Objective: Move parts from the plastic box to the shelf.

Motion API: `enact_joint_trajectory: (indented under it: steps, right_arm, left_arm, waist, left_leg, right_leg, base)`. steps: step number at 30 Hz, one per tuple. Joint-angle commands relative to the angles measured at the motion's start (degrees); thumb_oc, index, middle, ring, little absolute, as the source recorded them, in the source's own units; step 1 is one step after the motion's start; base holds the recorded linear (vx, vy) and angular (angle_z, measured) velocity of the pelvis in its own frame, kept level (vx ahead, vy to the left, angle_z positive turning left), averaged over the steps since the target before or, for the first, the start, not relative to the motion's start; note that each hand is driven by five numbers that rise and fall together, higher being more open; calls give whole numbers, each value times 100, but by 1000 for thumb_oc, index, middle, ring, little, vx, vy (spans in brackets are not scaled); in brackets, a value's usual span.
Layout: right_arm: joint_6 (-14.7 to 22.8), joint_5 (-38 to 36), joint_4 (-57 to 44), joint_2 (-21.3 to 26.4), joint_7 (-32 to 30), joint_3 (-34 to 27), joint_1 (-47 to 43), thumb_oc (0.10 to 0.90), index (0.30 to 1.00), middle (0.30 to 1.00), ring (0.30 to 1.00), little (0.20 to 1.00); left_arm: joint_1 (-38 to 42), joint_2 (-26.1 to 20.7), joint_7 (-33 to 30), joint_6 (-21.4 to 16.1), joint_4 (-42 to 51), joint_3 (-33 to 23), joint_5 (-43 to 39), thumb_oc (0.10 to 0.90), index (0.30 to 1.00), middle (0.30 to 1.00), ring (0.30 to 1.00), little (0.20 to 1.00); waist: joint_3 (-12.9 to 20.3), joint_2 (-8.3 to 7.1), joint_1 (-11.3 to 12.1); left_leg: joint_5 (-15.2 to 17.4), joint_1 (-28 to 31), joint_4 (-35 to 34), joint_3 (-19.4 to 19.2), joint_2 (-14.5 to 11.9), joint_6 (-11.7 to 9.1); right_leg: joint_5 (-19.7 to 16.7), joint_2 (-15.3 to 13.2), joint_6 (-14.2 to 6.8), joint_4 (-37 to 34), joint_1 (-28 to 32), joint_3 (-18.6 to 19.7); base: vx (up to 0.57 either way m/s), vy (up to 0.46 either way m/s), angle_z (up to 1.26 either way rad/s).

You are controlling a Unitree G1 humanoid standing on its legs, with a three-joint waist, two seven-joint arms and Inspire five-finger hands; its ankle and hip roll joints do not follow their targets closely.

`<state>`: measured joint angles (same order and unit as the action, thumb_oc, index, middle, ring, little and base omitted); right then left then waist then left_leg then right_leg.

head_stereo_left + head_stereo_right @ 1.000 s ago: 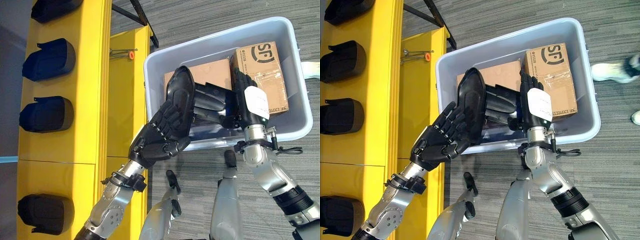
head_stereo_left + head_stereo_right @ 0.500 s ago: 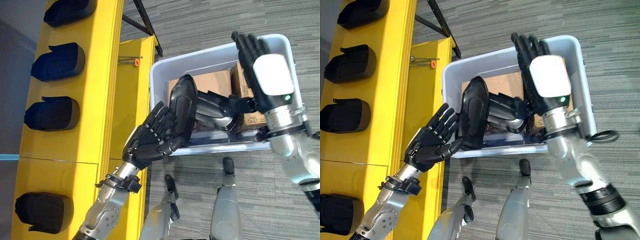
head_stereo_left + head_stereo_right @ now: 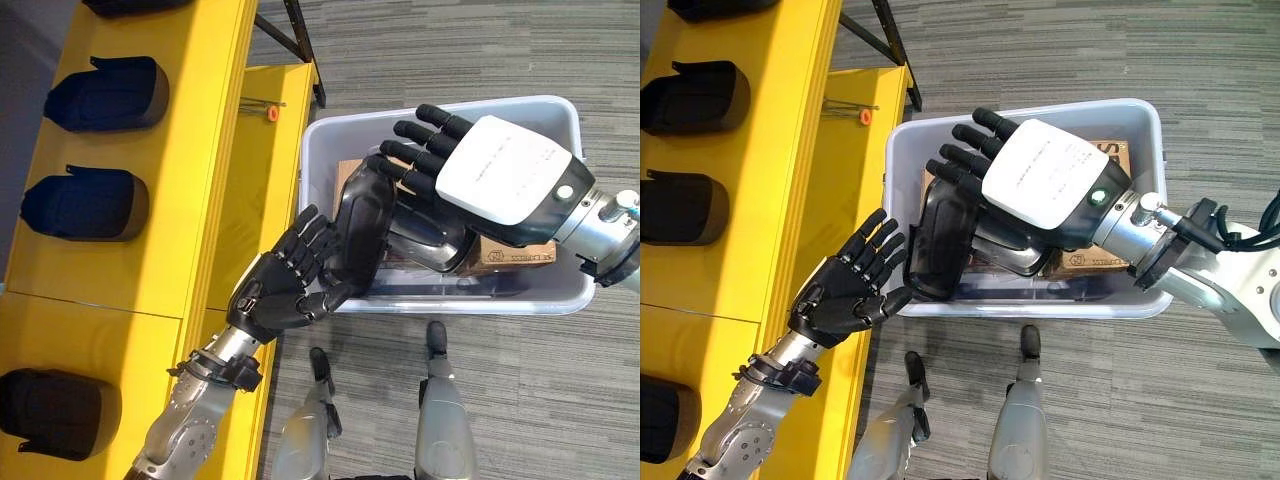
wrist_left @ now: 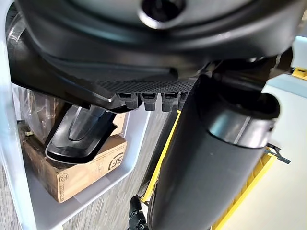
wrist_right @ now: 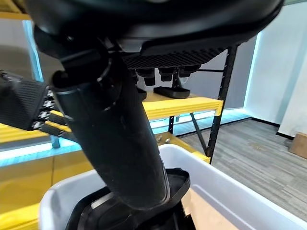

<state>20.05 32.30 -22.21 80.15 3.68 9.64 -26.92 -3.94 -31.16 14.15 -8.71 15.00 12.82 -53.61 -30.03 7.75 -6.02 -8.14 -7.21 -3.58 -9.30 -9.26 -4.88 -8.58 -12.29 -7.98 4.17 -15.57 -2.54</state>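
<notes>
Right hand (image 3: 1055, 190) risen out of the plastic box (image 3: 520, 300) since a second ago, now spread open above its middle, fingers straight, holding nothing. Left hand (image 3: 285, 290) at the box's shelf-side rim, fingers relaxed, propping one black part (image 3: 362, 235) upright. More parts (image 3: 95, 205) seated along the yellow shelf (image 3: 200, 150) beside the box.

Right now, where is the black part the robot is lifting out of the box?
In the left eye view the black part stands on edge at the plastic box's left rim, against the left hand's fingers, with the open right hand just right of it above the box.
</notes>
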Motion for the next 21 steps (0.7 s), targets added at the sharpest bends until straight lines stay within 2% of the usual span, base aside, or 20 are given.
enact_joint_trajectory:
  steps: [1, 4, 8, 12, 15, 16, 18, 21]
  right_arm:
    - [39, -658, -271, 40, -475, -554, -88, 900, 1000, 1000, 1000, 1000]
    - [-12, -799, -235, -14, -514, -580, 24, 900, 1000, 1000, 1000, 1000]
    - [-291, -904, -145, -304, -584, -622, 203, 900, 1000, 1000, 1000, 1000]
    - [-1017, -1344, 5, -725, -682, -570, 296, 900, 1000, 1000, 1000, 1000]
    - [-740, -1043, 50, -1012, -654, -533, 298, 900, 1000, 1000, 1000, 1000]
    - [-540, -761, 66, -1109, -455, -455, 275, 900, 1000, 1000, 1000, 1000]
    - [-444, -637, 65, -1159, -152, -183, 133, 900, 1000, 1000, 1000, 1000]
    - [-869, -1309, 74, -1135, 558, 299, -161, 900, 1000, 1000, 1000, 1000]
  left_arm:
    - [13, -316, 217, -542, 601, -217, 34, 900, 1000, 1000, 1000, 1000]
    - [73, -332, 160, -566, 555, -193, 35, 900, 1000, 1000, 1000, 1000]
    - [178, -349, 81, -599, 500, -158, 70, 900, 1000, 1000, 1000, 1000]
    - [241, -296, 86, -601, 498, -142, 46, 900, 1000, 1000, 1000, 1000]
    - [287, -279, 25, -658, 510, -121, 43, 900, 1000, 1000, 1000, 1000]
    - [339, -261, -17, -673, 476, -91, 68, 900, 1000, 1000, 1000, 1000]
    - [434, -250, -76, -659, 465, -40, 97, 900, 1000, 1000, 1000, 1000]
    - [490, -285, -98, -654, 414, -5, 106, 900, 1000, 1000, 1000, 1000]
  waist:
    - [274, -366, -22]
    - [238, -386, -30]
    - [147, -388, -56]
    - [57, -347, -103]
    - [25, -316, -132]
    - [24, -296, -123]
    - [24, -264, -89]
    - [24, -234, -38]
  left_leg:
    - [685, -108, 470, 175, -513, -83]
    - [670, -157, 502, 193, -546, -90]
    - [651, -212, 521, 222, -585, -87]
    - [652, -270, 573, 222, -587, -68]
    - [696, -327, 635, 225, -545, -45]
    - [711, -372, 656, 224, -510, -24]
    - [718, -472, 676, 224, -465, 3]
    - [682, -676, 703, 263, -426, 25]
  right_leg:
    - [1521, 179, 353, 1119, -71, -282]
    - [1536, 203, 367, 1174, -119, -273]
    - [1537, 228, 378, 1234, -205, -232]
    - [1562, 229, 397, 1300, -273, -189]
    - [1586, 223, 396, 1352, -337, -143]
    - [1576, 208, 383, 1364, -388, -133]
    - [1559, 191, 374, 1358, -478, -119]
    - [1563, 168, 382, 1389, -618, -106]
  base:
    - [-74, -71, -3]
    - [-53, -49, -1]
    - [-58, -34, -1]
    - [-21, 27, 0]
    - [-12, 28, 1]
    - [-28, 26, -4]
    - [-40, 6, -5]
    - [-41, -14, -2]
